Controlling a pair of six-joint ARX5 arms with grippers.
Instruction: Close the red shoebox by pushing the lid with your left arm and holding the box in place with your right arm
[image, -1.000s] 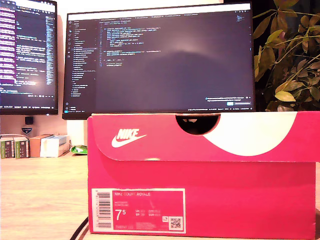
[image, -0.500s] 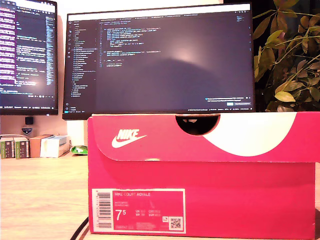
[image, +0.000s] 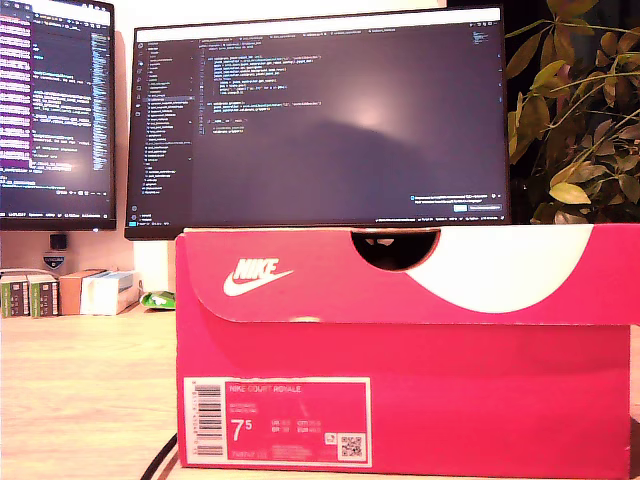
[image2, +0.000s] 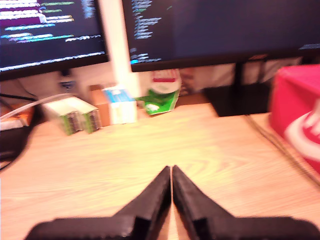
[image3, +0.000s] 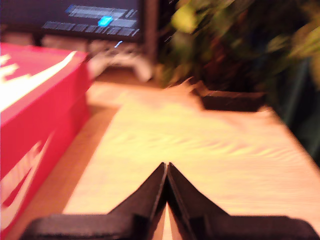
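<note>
In the exterior view the red shoebox (image: 405, 350) stands lid down on the wooden desk (image: 80, 400). First wrist view: my first gripper (image2: 171, 172), jaws together, hovers well apart from it. Second wrist view: my second gripper (image3: 166, 169), jaws together, sits beside it, not touching.

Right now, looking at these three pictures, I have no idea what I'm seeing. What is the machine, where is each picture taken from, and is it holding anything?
The machine is a pair of robot arms; each ends in a pincer, the end effector, and carries its own small camera.

One picture comes from a camera off the arms, low on the wooden desk. A red shoebox with its lid down fills it; behind stand two monitors and a plant. No arm shows there.

The other two are from the arm cameras. My first end effector is shut and holds nothing, with bare desk ahead, small cartons beyond and the box off to one side. My second end effector is also shut and empty, beside the box. Neither touches it.
</note>
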